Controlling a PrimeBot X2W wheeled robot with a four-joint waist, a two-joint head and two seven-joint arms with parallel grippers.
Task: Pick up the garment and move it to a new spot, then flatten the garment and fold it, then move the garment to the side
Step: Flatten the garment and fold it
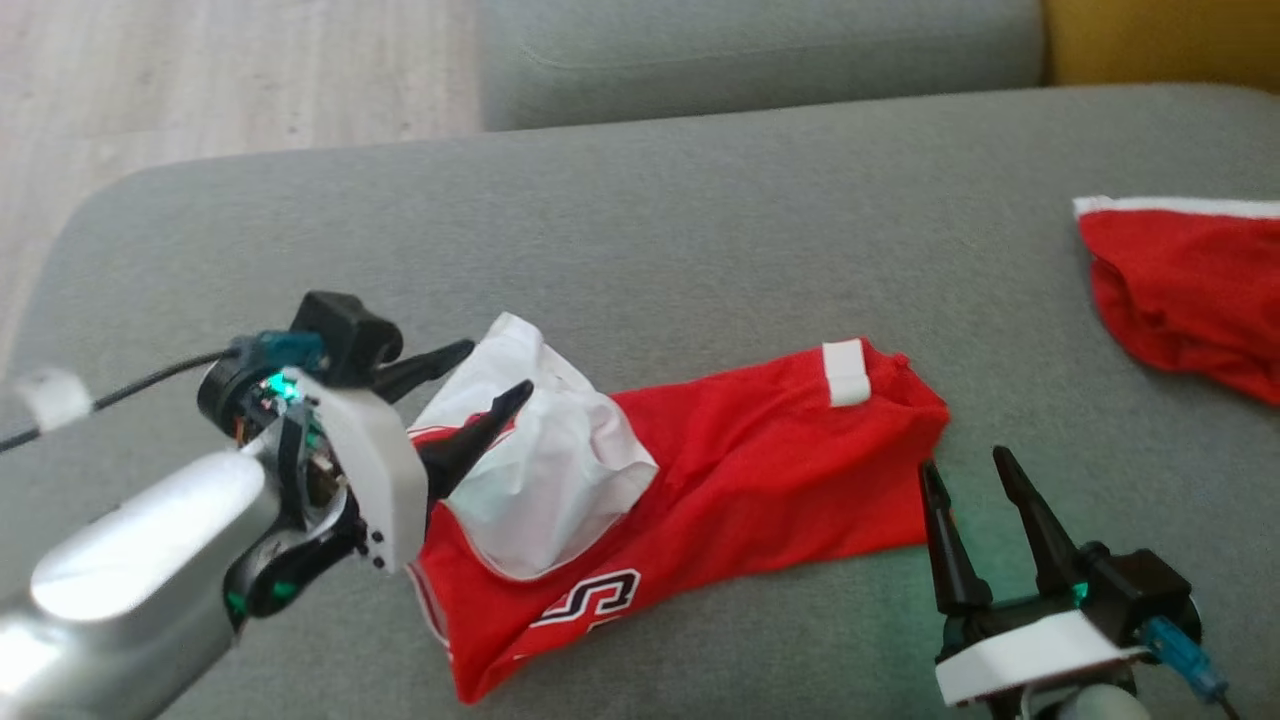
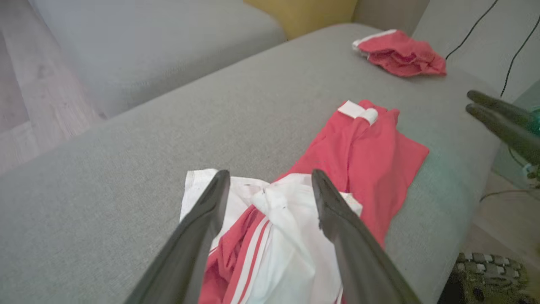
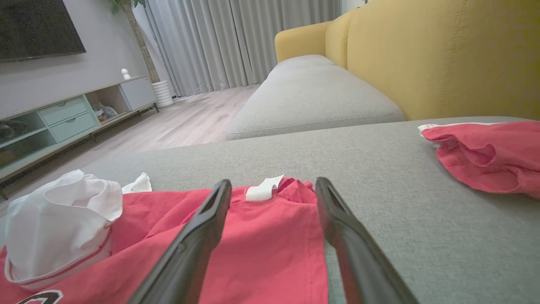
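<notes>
The garment (image 1: pixel 740 470) is a red jersey with white trim and a black-and-white logo, lying crumpled lengthwise on the grey sofa seat (image 1: pixel 640 250). Its white lining bunches up at the left end (image 1: pixel 540 470). My left gripper (image 1: pixel 495 385) hovers open over that white bunch, holding nothing; in the left wrist view its fingers (image 2: pixel 206 215) straddle the garment's white and red folds (image 2: pixel 278 236). My right gripper (image 1: pixel 965 470) stands open just off the garment's right end, fingers nearly level. In the right wrist view the garment (image 3: pixel 261 236) lies under the open fingers (image 3: pixel 211 219).
A second red cloth with a white edge (image 1: pixel 1190 290) lies at the seat's far right, also seen as the red cloth (image 3: pixel 485 156). A yellow sofa back (image 3: pixel 443 55) rises behind. Wooden floor (image 1: pixel 200 70) lies beyond the seat's far left edge.
</notes>
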